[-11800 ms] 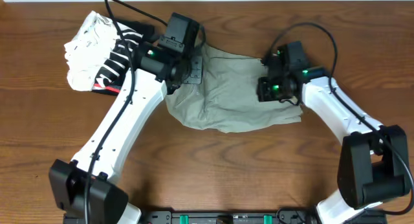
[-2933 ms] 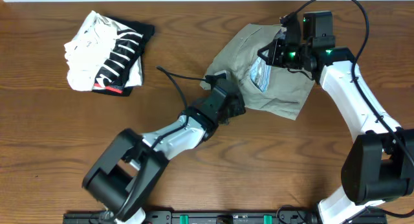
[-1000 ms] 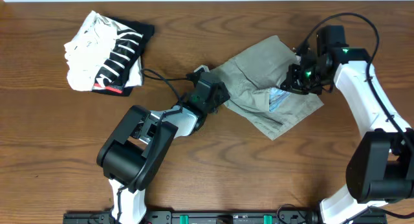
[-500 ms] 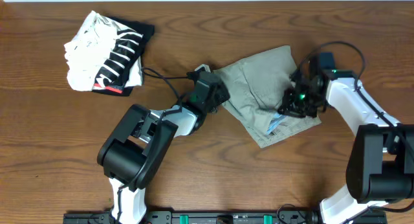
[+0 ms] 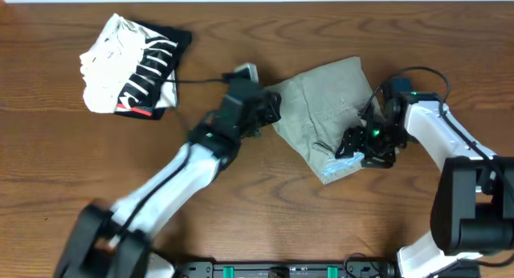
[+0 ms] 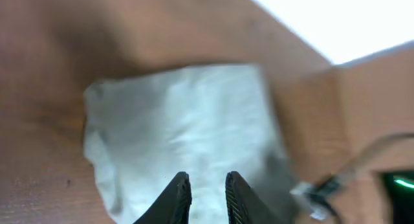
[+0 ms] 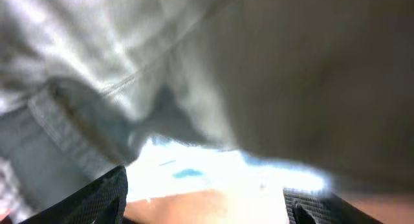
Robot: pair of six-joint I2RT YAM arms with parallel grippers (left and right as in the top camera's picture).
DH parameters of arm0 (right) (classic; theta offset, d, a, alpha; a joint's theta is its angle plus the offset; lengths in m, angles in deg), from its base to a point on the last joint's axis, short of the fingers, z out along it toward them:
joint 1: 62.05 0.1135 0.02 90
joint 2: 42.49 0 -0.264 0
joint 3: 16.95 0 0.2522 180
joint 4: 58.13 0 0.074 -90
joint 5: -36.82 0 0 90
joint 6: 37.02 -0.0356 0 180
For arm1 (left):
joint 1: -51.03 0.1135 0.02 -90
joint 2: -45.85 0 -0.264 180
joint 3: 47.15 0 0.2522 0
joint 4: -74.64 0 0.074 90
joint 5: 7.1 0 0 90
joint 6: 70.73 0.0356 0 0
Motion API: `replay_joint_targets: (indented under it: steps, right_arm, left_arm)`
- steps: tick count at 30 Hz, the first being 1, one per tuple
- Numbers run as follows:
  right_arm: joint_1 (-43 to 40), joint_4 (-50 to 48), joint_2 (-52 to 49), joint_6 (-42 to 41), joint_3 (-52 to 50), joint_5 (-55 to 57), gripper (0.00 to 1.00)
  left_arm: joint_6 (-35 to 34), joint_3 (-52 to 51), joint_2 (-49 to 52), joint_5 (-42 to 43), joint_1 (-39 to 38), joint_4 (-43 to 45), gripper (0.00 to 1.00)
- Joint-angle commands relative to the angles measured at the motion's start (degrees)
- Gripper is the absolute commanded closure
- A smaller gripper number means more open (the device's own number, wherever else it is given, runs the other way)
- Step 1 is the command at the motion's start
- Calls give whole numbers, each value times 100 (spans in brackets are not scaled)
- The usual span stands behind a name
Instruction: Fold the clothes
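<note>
The khaki shorts (image 5: 325, 109) lie folded into a compact, tilted bundle at the table's middle right, with light blue lining (image 5: 336, 167) showing at the front corner. My left gripper (image 5: 271, 109) hovers at the bundle's left edge. In the left wrist view its fingertips (image 6: 207, 188) stand a narrow gap apart above the cloth (image 6: 181, 127), holding nothing. My right gripper (image 5: 355, 148) sits at the front right edge of the shorts. In the right wrist view its jaws (image 7: 207, 201) are wide apart, with the blue lining (image 7: 194, 166) and khaki fabric (image 7: 291, 68) just ahead.
A folded white-and-black striped garment (image 5: 132, 65) with a red edge lies at the back left. The wooden table (image 5: 257, 222) runs bare along the front. A black cable (image 5: 201, 81) trails from the left arm toward the striped garment.
The right gripper brought the fold down to the front edge and opened, letting go. The left gripper parted slightly and its arm moved lower and sideways by the left edge.
</note>
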Motion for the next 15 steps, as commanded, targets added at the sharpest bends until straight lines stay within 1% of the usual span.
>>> replay_joint_targets:
  steps: [1, 4, 5, 6, 8, 9, 10, 11, 12, 15]
  right_arm:
    - [-55, 118, 603, 26, 96, -68, 25]
    - [-55, 131, 1126, 31, 133, -66, 28]
    - [-57, 118, 1340, 31, 133, -63, 31]
    - [-59, 105, 1467, 31, 133, -66, 37]
    - [-59, -13, 1775, 31, 133, -33, 58]
    - [-59, -109, 1875, 28, 133, 31, 72]
    - [-59, -254, 1963, 28, 133, 125, 83]
    - [-59, -417, 2020, 28, 133, 190, 96]
    - [-59, -566, 2031, 28, 133, 238, 99]
    - [-59, -1060, 1967, 26, 127, 361, 99]
  left_arm:
    - [702, 11, -590, 35, 17, -197, 76]
    - [732, 11, -782, 83, 17, -444, 76]
    - [732, 11, -778, 101, 17, -549, 76]
    - [732, 11, -750, 101, 17, -649, 77]
    - [732, 11, -640, 127, 7, -809, 81]
    - [737, 11, -568, 210, 4, -822, 81]
    - [754, 11, -459, 361, 7, -776, 86]
    - [754, 11, -339, 549, 4, -673, 87]
    - [754, 11, -229, 726, 0, -553, 89]
    - [752, 11, 212, 1255, -81, -15, 90]
